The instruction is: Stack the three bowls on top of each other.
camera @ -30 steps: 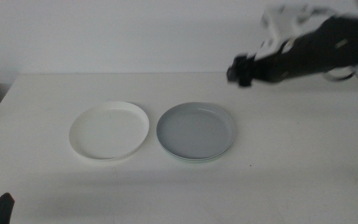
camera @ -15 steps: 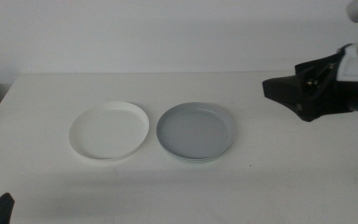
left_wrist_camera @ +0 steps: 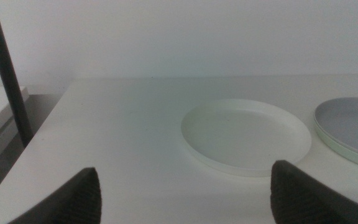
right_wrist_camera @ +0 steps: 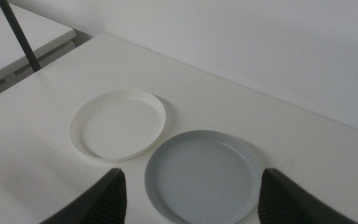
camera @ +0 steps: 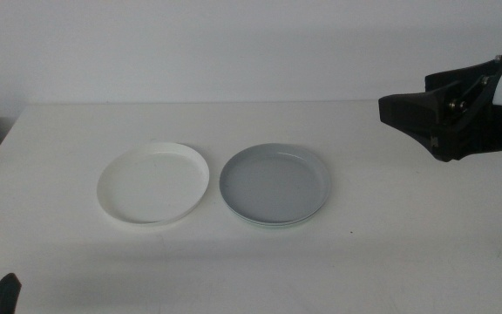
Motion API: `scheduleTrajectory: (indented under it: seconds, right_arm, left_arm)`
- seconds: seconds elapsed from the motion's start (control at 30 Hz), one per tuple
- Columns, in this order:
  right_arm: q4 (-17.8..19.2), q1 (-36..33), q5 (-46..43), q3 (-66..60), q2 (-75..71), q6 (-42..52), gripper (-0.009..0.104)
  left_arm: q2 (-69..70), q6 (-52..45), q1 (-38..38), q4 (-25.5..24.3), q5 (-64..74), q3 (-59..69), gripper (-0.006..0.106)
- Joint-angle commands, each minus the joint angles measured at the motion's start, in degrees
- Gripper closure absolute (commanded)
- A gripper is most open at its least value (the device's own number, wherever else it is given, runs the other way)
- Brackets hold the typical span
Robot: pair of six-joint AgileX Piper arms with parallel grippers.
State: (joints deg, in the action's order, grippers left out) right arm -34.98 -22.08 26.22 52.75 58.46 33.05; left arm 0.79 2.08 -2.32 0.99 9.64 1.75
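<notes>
Left pincer (left_wrist_camera: pixel 185 193) jaws apart, empty; white bowl (left_wrist_camera: pixel 246 135) ahead, grey bowl (left_wrist_camera: pixel 352 127) beside.

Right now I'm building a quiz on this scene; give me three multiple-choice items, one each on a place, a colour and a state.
1. The white bowl lies where?
A. Beside the grey bowl, apart
B. On the grey bowl
C. Under it

2. What colour is the rim peeking from under the grey bowl?
A. Red
B. Pale mint green
C. Black

3. The right gripper is:
A. Holding a bowl
B. Open and empty above the table
C. Pressed on the white bowl

Answers: 1 A, a gap shows between them. 2 B, middle view shows it. 3 B, nothing sits between the jaws.
</notes>
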Motion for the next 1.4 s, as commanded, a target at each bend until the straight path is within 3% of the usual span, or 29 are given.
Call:
scheduleTrajectory:
  seconds: [0.0, 0.13, 0.4, 0.77, 1.03, 1.37]
  right_arm:
    - [-0.9, 0.0, -3.4, 1.2, -1.0, 0.7, 0.041]
    - [-0.9, 0.0, -3.3, 1.2, -1.0, 0.7, 0.041]
    - [-0.9, 0.0, -3.4, 1.2, -1.0, 0.7, 0.041]
    - [-0.9, 0.0, -3.3, 1.2, -1.0, 0.7, 0.041]
    - [-0.9, 0.0, -3.3, 1.2, -1.0, 0.7, 0.041]
    - [-0.9, 0.0, -3.3, 1.2, -1.0, 0.7, 0.041]
  left_arm:
    - [0.4, 0.2, 0.9, -0.2, -4.5, -0.4, -0.004]
    - [-5.5, 4.6, 4.2, 2.1, -4.6, -2.7, -0.004]
    - [-34.1, 5.3, 7.2, 3.3, -2.0, -20.8, -0.004]
    - [-64.5, 2.1, 6.1, 3.3, 22.8, -52.3, -0.004]
    - [-77.3, 2.1, 6.1, 3.2, 17.2, -55.9, -0.004]
    - [-97.6, 1.7, 3.0, 3.8, 22.3, -70.3, -0.004]
